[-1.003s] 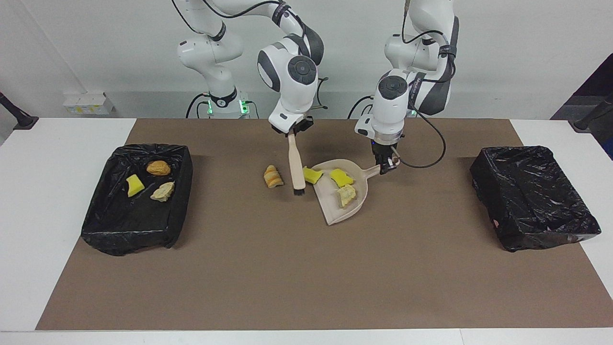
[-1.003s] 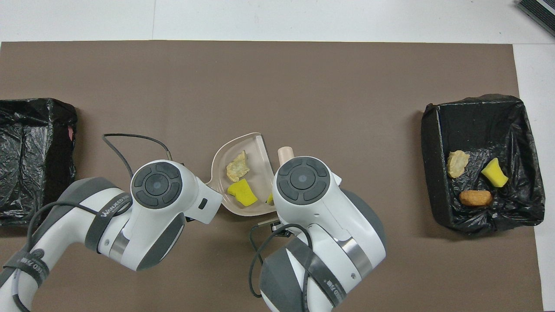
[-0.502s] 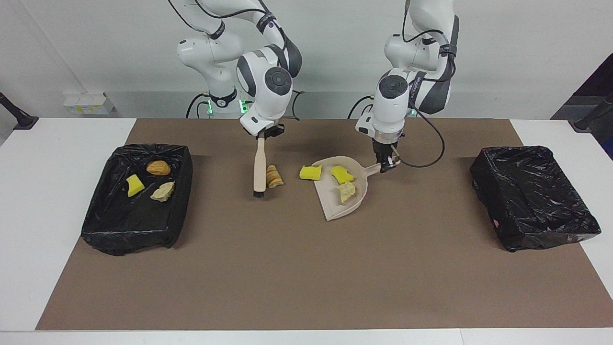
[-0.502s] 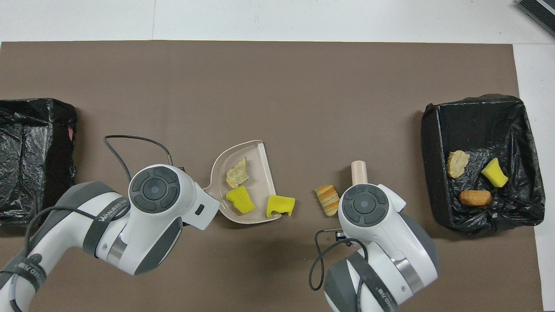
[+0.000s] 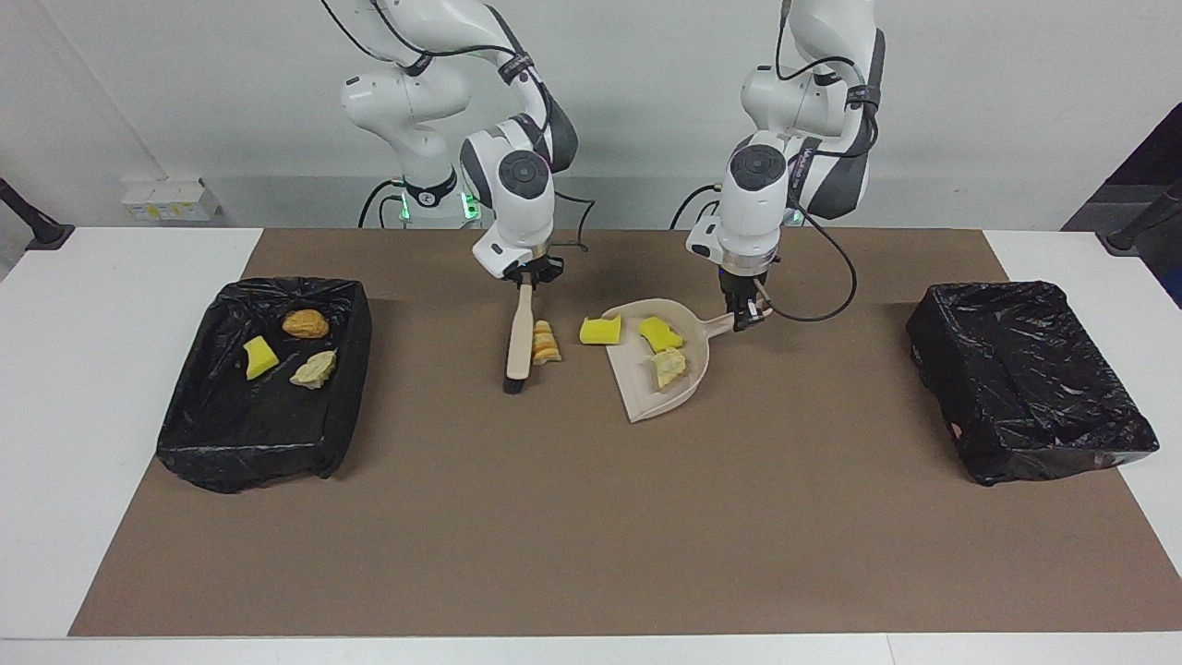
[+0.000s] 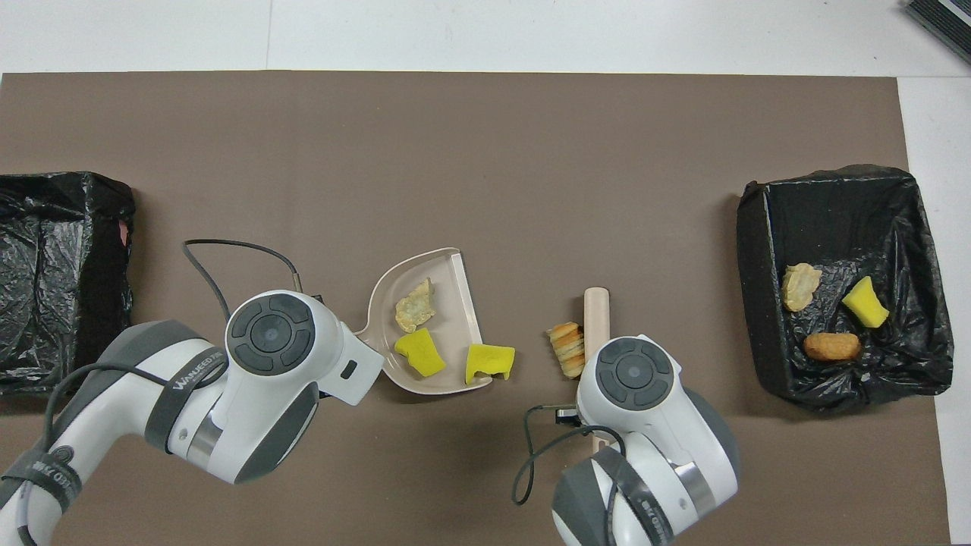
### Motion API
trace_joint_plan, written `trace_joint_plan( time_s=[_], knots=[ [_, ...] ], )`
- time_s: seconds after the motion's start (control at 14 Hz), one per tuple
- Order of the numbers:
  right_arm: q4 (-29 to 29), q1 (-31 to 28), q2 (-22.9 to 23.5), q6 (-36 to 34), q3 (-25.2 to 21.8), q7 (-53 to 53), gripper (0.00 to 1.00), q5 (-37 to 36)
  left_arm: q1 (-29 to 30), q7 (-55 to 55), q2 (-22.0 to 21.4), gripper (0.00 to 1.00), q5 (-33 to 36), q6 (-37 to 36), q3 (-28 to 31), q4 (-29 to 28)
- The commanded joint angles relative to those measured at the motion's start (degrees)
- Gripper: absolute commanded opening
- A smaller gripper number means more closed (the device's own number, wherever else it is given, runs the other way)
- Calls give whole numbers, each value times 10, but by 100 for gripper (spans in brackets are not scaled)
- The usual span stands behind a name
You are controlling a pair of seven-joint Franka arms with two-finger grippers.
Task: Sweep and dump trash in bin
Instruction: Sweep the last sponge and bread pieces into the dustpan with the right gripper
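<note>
**Brush beside the striped scrap, dustpan holding two pieces**

I take the dustpan (image 5: 667, 365) as my landmark, near the middle of the brown mat (image 5: 591, 517).

Nearest to my bases, my left claw (image 5: 746, 317) is pinched on the dustpan's handle, at the end toward my left arm. My right claw (image 5: 528, 274) is pinched on the top of the brush (image 5: 519, 340), whose pale handle slopes away from me down to the dark bristles on the mat, toward my right arm's end from the dustpan.

An orange-striped scrap (image 5: 546, 343) lies on the mat touching or just beside the brush handle, between the brush and the dustpan. A yellow wedge (image 5: 601, 330) lies at the dustpan's open lip, its edge right against the rim; I cannot tell whether it rests on the lip or just off it.

Inside the dustpan lie two pieces: a yellow scrap (image 5: 660, 334) nearer to me and a tan lump (image 5: 669, 368) a little farther from me.

Well apart from the dustpan, toward my right arm's end of the table, a bin lined in black plastic (image 5: 263, 434) holds three pieces: a brown lump (image 5: 305, 323), a yellow wedge (image 5: 259, 357) and a tan scrap (image 5: 314, 369). A second black-lined bin (image 5: 1030, 388) sits toward my left arm's end.
</note>
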Motion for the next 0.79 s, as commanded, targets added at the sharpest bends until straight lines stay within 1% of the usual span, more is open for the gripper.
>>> trace_joint_plan(
  time_s=[0.0, 0.21, 0.36, 0.43, 0.57, 0.72],
  knots=[
    [72, 39, 64, 4, 3, -3, 0, 24, -3, 8, -21, 0, 9, -1, 2, -24],
    [92, 81, 78, 32, 3, -13, 0, 25, -2, 5, -21, 0, 9, -1, 3, -24],
    [111, 91, 86, 40, 3, -19, 0, 24, -1, 5, -21, 0, 9, -1, 3, -24],
    [123, 105, 89, 46, 3, -26, 0, 25, -1, 4, -21, 0, 9, -1, 3, -24],
    [140, 107, 96, 46, 3, -27, 0, 26, 0, -7, -21, 0, 7, -1, 3, -23],
    [145, 102, 77, 31, 3, -28, 0, 26, 6, -23, -21, 0, -7, -1, 3, -21]
  ],
)
